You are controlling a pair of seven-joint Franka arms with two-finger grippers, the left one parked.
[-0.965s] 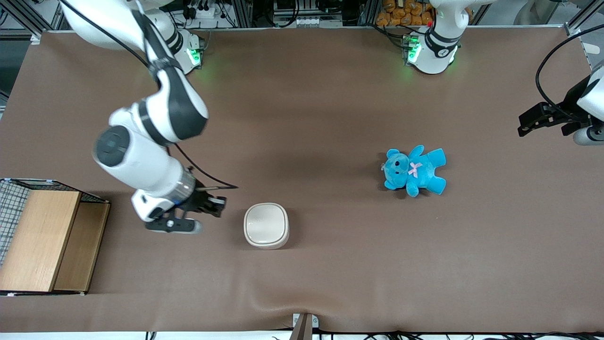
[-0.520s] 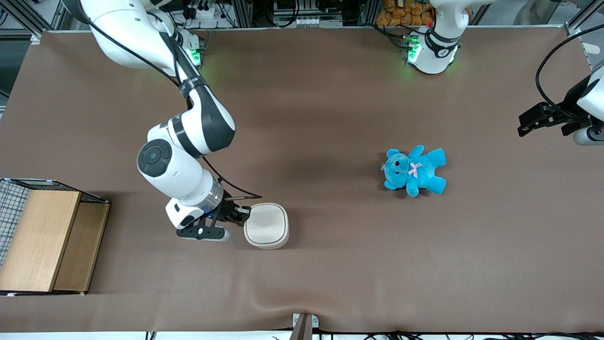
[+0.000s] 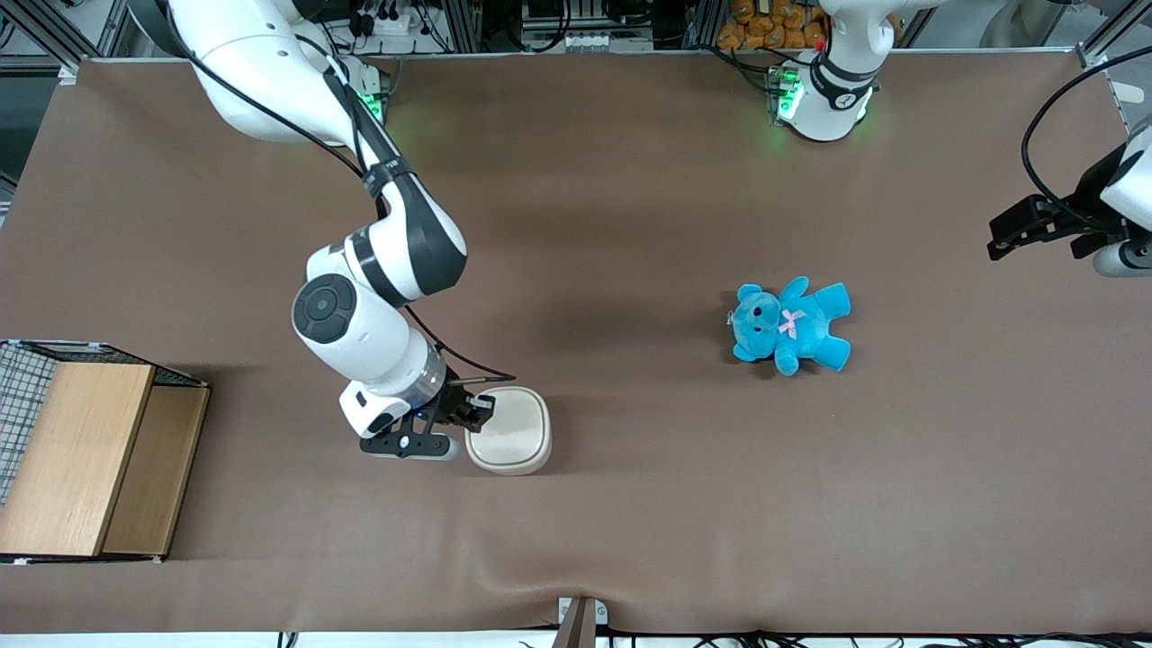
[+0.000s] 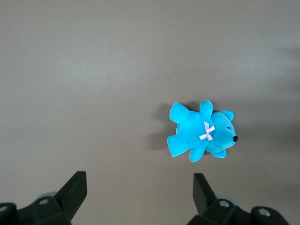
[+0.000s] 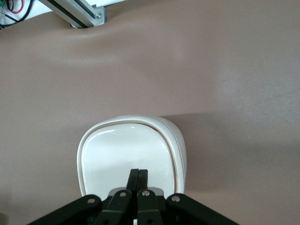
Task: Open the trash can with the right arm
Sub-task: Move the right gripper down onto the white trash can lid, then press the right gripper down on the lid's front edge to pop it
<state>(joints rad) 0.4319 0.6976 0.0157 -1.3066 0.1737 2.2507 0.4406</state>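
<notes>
The trash can (image 3: pixel 509 430) is a small cream-white rounded-square bin standing on the brown table, its lid down. It also shows in the right wrist view (image 5: pixel 129 157). My right arm (image 3: pixel 369 297) reaches down from the table's back edge toward the can. Its black gripper (image 3: pixel 477 412) sits at the can's edge on the working arm's side, over the lid's rim. In the right wrist view the gripper (image 5: pixel 138 172) is shut with its two fingers pressed together, their tips over the smooth lid. It holds nothing.
A blue teddy (image 3: pixel 790 326) lies on the table toward the parked arm's end, also in the left wrist view (image 4: pixel 201 130). A wooden-topped wire crate (image 3: pixel 81 454) stands at the working arm's end of the table.
My right arm has swung toward the trash can. The gripper moved from well beside the can to its rim. The can and teddy have not moved.
</notes>
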